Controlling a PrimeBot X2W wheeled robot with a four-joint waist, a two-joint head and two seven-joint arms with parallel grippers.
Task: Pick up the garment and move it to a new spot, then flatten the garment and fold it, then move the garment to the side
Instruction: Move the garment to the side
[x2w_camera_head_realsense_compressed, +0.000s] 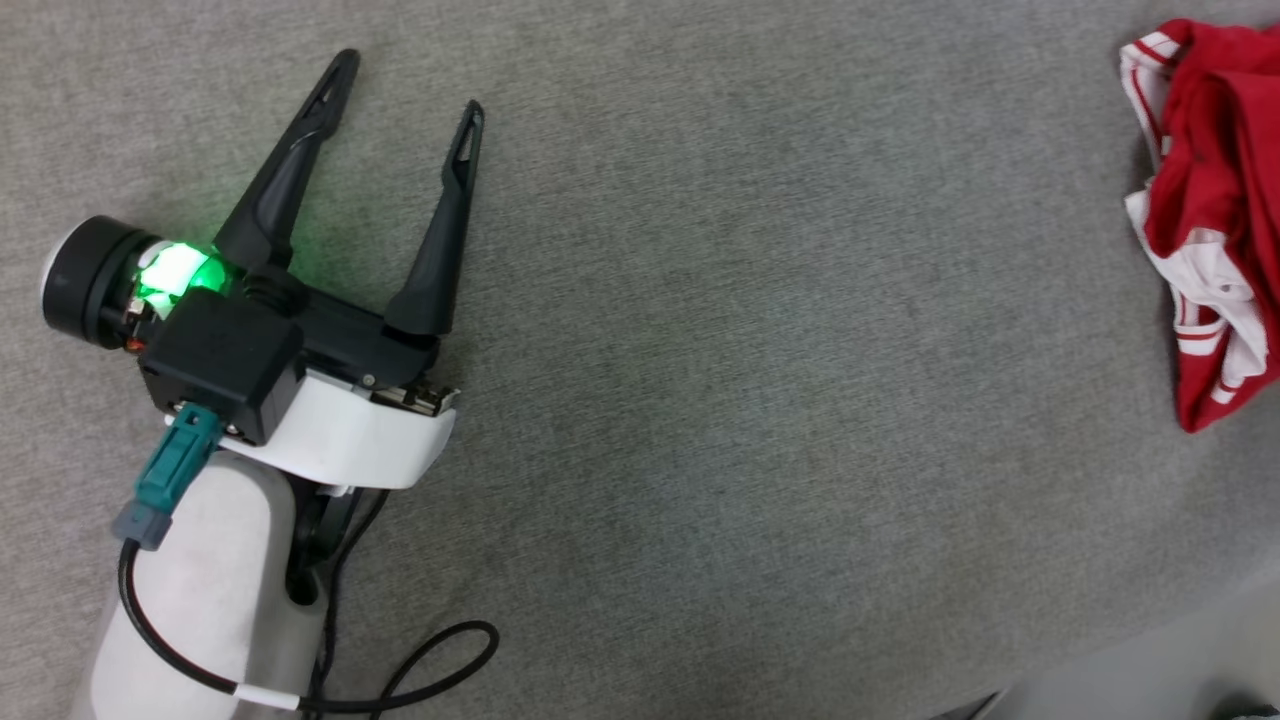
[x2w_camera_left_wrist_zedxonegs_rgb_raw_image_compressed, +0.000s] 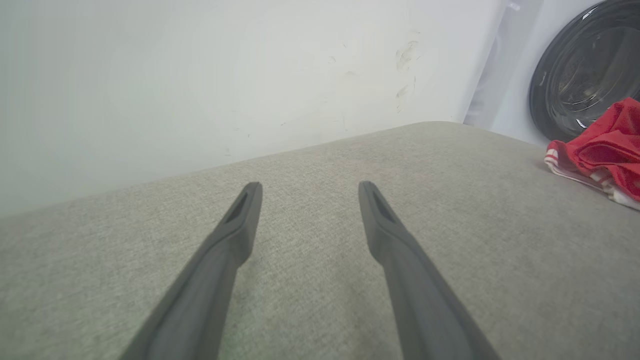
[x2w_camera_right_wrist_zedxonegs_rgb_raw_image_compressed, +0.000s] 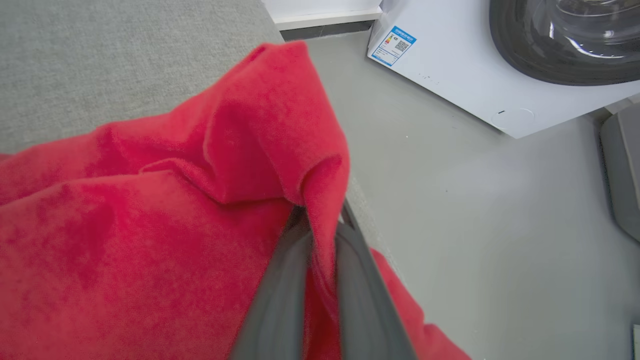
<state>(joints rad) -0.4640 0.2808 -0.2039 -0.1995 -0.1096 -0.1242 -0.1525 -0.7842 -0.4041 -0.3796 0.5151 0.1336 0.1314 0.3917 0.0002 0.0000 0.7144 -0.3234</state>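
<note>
My right gripper (x2w_camera_right_wrist_zedxonegs_rgb_raw_image_compressed: 320, 235) is pinched shut on a red fold of the garment (x2w_camera_head_realsense_compressed: 1210, 200). It lies bunched along the right edge of the grey cushion (x2w_camera_head_realsense_compressed: 700, 400). My left gripper (x2w_camera_head_realsense_compressed: 409, 80) stands wide and empty, well apart to the left, so I judge the right arm must carry it.
</note>
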